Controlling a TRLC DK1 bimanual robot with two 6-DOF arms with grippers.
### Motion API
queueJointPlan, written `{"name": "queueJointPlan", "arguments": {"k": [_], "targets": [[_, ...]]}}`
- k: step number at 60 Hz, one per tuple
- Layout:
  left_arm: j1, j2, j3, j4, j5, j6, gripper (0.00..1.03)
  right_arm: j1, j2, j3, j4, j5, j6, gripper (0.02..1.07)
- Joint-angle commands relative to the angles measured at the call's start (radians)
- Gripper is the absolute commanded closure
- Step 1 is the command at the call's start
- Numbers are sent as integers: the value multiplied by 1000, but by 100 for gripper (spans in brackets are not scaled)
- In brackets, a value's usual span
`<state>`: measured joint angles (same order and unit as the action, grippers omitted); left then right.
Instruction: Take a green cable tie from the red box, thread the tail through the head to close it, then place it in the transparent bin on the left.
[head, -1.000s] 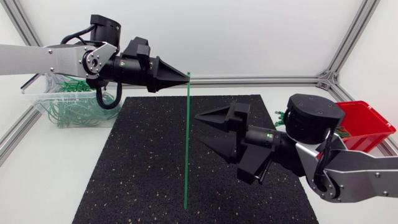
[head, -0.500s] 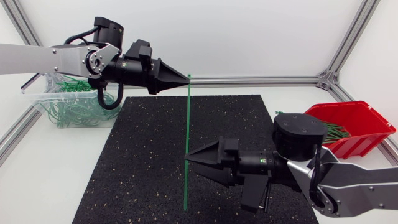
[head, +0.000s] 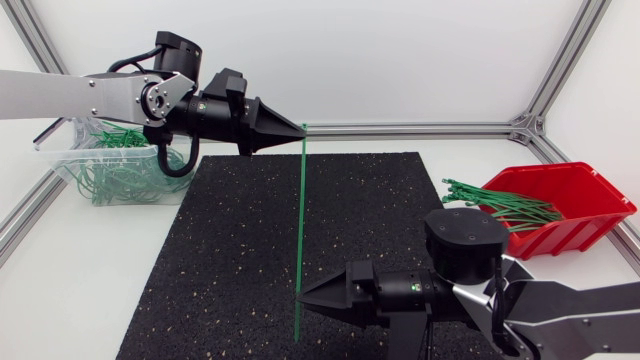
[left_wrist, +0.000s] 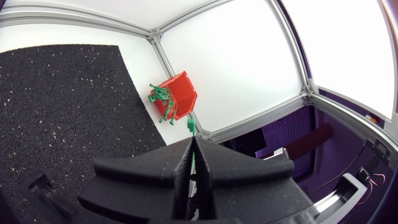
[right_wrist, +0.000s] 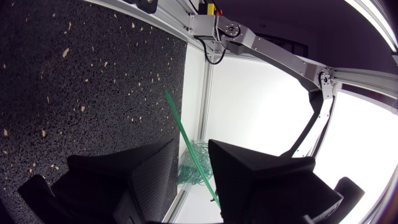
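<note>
Head view: tie (head: 300, 230) in left claw (head: 301, 128)

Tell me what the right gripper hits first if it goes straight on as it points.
The tie: the right gripper points at its lower stretch, and the right wrist view shows it in the gap between the open fingers. Whether either finger touches it is unclear.

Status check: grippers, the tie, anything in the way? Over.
Left gripper shut on green cable tie, top end. Right gripper open, fingers either side of its lower end. Tie hangs straight, not threaded. Nothing seen blocking it.
</note>
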<state>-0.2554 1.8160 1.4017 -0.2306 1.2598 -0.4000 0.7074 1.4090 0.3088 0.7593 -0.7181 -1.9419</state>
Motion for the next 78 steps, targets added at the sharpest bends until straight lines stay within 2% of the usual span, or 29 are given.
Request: {"name": "queueJointPlan", "arguments": {"k": [1, 25, 37, 44, 49, 56, 71, 78], "targets": [[-8, 14, 16, -18, 12, 6, 99, 14, 25, -14, 12, 9, -31, 71], [-27, 11, 2, -61, 12, 49, 99, 40, 56, 16, 35, 31, -26, 72], [-28, 2, -15, -62, 12, 56, 99, 41, 74, 33, 49, 36, -26, 86], [-28, -1, -23, -64, 13, 64, 99, 43, 82, 38, 51, 46, -28, 101], [-27, -7, -29, -84, 12, 92, 99, 41, 81, 56, 49, 51, -8, 102], [-22, -29, -50, -116, 12, 153, 99, 44, 64, 81, 48, 51, 135, 102], [-7, -84, -132, -116, 13, 237, 99, 56, -27, 141, 35, 37, 692, 102], [-5, -115, -171, -115, 13, 282, 99, 46, -25, 147, 41, 26, 845, 102]]}}
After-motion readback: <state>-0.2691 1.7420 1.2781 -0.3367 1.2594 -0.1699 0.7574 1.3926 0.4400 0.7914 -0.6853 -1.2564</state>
